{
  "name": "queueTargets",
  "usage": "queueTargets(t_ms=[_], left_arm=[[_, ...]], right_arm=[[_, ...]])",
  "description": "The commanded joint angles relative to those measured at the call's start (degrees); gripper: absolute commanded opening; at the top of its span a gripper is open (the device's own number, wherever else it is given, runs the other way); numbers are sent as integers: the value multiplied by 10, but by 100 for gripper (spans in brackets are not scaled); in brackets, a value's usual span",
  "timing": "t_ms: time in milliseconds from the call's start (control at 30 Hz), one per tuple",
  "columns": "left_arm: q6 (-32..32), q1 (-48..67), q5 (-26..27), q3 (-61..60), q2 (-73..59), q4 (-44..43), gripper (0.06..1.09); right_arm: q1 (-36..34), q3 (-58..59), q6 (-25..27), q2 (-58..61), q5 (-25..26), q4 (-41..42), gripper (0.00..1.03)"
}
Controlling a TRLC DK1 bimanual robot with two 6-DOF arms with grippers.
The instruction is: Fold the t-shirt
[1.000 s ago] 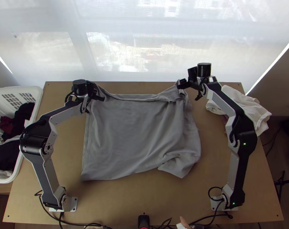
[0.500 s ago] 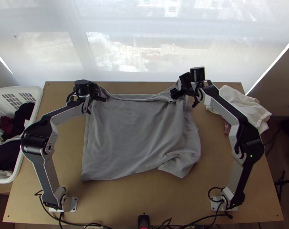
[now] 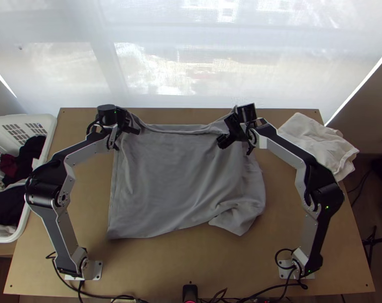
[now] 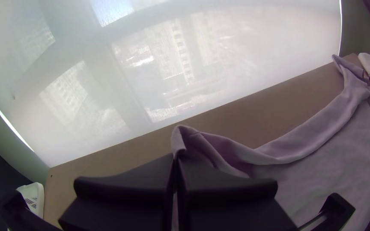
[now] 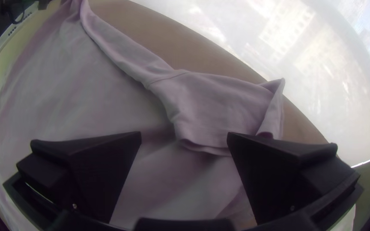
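Gripping shirt [image 3: 175,177] by far left corner with left end effector [image 3: 128,122]. Holding right end effector [image 3: 228,132] open over far right area. Showing shirt spread on worktop [image 3: 191,262], bunched at near right.

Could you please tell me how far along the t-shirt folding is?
The t-shirt lies mostly spread. The left pincer grips its far left corner, while the right pincer hovers open over the far right part. Remaining, it seems: the main folding and the bunched near right corner.
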State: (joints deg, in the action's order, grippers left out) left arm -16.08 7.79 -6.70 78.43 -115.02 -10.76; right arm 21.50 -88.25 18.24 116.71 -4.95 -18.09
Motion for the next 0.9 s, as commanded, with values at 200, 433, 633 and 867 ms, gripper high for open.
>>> queueTargets(t_ms=[200, 433, 633, 867], left_arm=[[-9, -8, -1, 0, 10, 11, 9], [-10, -10, -1, 0, 11, 12, 9], [-10, -12, -1, 0, 15, 14, 9], [-10, -18, -1, -2, 20, 18, 9]], right_arm=[[-7, -49, 13, 70, 0, 2, 87], [-12, -118, 22, 117, 0, -11, 59], [-12, -149, 27, 133, 0, -18, 9], [-26, -206, 16, 132, 0, -32, 3]])
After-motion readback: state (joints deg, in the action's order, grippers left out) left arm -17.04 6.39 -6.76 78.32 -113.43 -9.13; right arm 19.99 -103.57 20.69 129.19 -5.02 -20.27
